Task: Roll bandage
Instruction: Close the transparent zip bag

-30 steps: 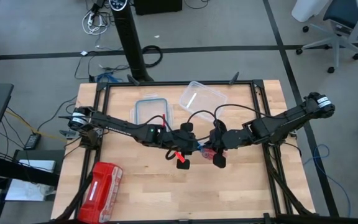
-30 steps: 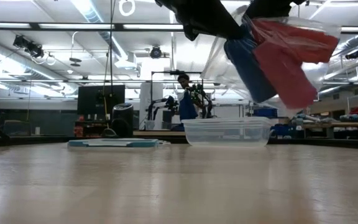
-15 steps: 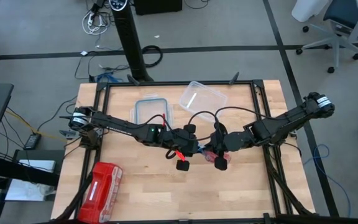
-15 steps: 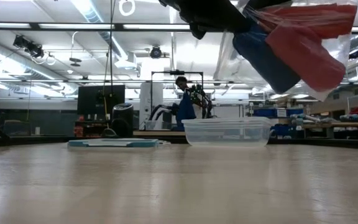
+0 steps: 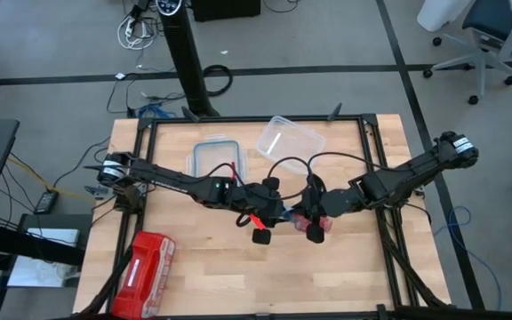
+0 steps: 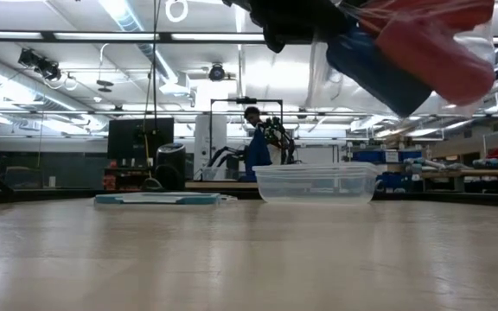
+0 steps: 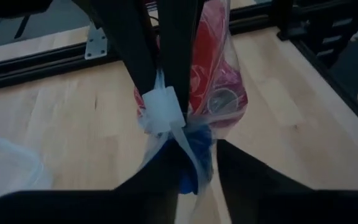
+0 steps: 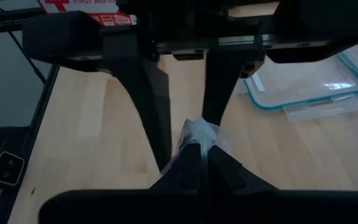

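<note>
the right end effector [image 8: 199, 163] is clamped tight on the gathered top of a clear plastic bag [image 7: 166, 112], holding it in the air above the middle of the surface [image 5: 220, 276]. the left end effector [image 7: 191, 168] faces it from just beside; its fingers [image 7: 247, 171] stand a little apart on either side of the bag's lower part, and i cannot tell whether they press on it or are clear of it.

inside the bag hangs the bandage [image 6: 370, 73], a bright blue soft bundle, together with a red fabric piece [image 6: 435, 52] next to it. in the left wrist view the blue sits at the bag's low end, the red higher up.

judging by how it bunches, the bandage is light, limp and stretchy, with no stiffness to hold a shape; it should not break, but it will sag, fold and slip when pulled by one point. the thin film around it looks slippery and can tear or slide out of a pinch. a good hold is probably on the blue fabric itself, at a free end or edge once it is out of the bag, not through the plastic.

farther back on the surface lie a clear tub [image 5: 289, 138] and its lid [image 5: 216, 156]; a red pouch [image 5: 145, 271] sits near the left front corner.
</note>
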Controlling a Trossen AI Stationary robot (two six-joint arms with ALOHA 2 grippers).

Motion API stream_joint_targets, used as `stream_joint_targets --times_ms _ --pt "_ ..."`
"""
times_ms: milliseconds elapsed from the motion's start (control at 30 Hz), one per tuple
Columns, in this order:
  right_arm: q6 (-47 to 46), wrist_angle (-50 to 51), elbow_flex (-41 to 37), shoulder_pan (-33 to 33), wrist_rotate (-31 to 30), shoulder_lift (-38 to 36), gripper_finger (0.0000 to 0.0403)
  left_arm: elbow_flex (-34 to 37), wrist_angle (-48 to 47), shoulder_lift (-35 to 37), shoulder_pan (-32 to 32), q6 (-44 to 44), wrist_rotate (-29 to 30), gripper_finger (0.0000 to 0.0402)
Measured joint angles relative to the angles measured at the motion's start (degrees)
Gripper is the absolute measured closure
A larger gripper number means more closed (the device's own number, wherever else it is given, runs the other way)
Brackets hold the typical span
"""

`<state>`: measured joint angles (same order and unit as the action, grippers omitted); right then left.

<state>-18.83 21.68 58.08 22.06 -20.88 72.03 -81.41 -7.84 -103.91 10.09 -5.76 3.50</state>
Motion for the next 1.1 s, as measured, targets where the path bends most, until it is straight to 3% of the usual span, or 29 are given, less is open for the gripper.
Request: stream_joint_targets --times_ms 133,267,800,1100 --pt "-1.05 0.52 0.11 0.90 -1.96 -0.20 0.0403 0.06 -1.04 1.48 -0.15 0.97 -0.21 0.0249" --pt "-1.99 1.82 0.15 2.45 -4.02 -0.97 0.0403 0.06 -2.80 3.88 -0.26 1.34 -0.09 0.0230" --pt "-6.84 6.91 0.06 6.22 -11.01 -2.05 0.0403 0.03 -14.47 10.64 0.99 3.10 3.43 0.0232" --pt "-8.09 7.14 0.00 6.85 -12.11 -2.05 0.0403 2.99 -13.35 10.67 2.72 4.68 7.24 0.0232"
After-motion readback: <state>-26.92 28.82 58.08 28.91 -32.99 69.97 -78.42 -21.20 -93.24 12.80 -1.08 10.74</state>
